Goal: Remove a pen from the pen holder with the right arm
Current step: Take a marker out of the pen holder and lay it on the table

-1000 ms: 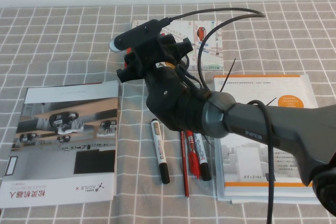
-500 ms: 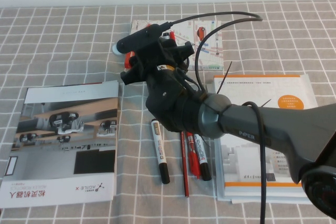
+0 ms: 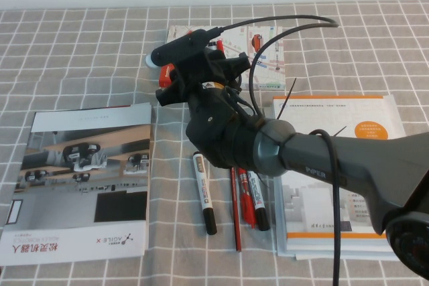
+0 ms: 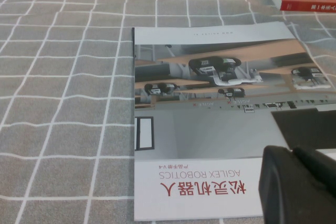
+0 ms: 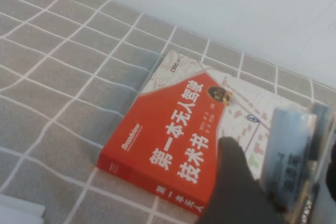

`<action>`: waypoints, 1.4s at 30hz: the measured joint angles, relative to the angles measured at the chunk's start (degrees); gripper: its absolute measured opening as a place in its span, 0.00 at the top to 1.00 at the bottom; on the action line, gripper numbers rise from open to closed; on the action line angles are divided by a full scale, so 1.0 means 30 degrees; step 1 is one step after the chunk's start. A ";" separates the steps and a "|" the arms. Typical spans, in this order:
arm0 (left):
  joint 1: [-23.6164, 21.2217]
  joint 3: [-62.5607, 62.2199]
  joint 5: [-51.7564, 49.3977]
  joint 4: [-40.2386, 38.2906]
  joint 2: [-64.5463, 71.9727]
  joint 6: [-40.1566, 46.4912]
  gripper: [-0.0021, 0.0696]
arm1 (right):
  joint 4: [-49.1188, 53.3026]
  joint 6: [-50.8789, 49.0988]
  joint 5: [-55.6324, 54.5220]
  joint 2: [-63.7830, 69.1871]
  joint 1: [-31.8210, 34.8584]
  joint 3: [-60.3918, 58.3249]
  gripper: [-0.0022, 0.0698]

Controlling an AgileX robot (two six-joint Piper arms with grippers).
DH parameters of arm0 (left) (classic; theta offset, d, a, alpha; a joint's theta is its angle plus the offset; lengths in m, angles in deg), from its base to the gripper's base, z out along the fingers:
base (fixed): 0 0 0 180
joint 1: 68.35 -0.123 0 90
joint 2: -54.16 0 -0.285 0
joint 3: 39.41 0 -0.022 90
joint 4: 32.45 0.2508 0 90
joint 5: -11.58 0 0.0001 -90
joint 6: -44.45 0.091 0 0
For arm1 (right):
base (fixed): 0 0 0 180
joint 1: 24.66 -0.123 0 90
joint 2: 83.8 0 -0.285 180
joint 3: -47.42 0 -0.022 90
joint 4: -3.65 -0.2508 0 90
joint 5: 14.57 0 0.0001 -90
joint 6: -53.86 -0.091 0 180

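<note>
In the high view my right arm reaches from the near right to the table's middle, and its gripper (image 3: 201, 65) hangs over the near edge of the red book (image 3: 258, 48), hiding the pen holder. In the right wrist view a pale grey marker barrel (image 5: 291, 148) stands upright inside my right gripper (image 5: 283, 153). One black finger (image 5: 236, 187) is close against it and the other shows only at the frame's edge, with thin pens in the gap. My left gripper (image 4: 296, 182) hovers shut and empty short of the AgileX booklet (image 4: 210, 119).
Two black markers (image 3: 204, 192) (image 3: 260, 205) and two red pens (image 3: 243, 199) lie loose on the checked cloth below the right arm. A white and orange book (image 3: 335, 172) lies at the right and the grey booklet (image 3: 87, 179) at the left.
The right wrist has shifted slightly to the right and settled lower over the red book. The loose pens and the books have not moved.
</note>
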 joint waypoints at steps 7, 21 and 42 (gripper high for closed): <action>0.0000 0.0000 0.0000 0.0000 0.0000 0.0000 0.98 | -0.0128 0.0000 0.1110 -0.0595 0.0117 0.0032 0.52; 0.0000 0.0000 0.0000 0.0000 0.0000 0.0000 0.98 | -0.0282 0.0000 0.1277 -0.0558 0.0431 0.0032 0.52; 0.0000 0.0000 0.0000 0.0000 0.0000 0.0000 0.98 | -0.0615 0.0000 0.1277 -0.0371 0.0480 0.0032 0.69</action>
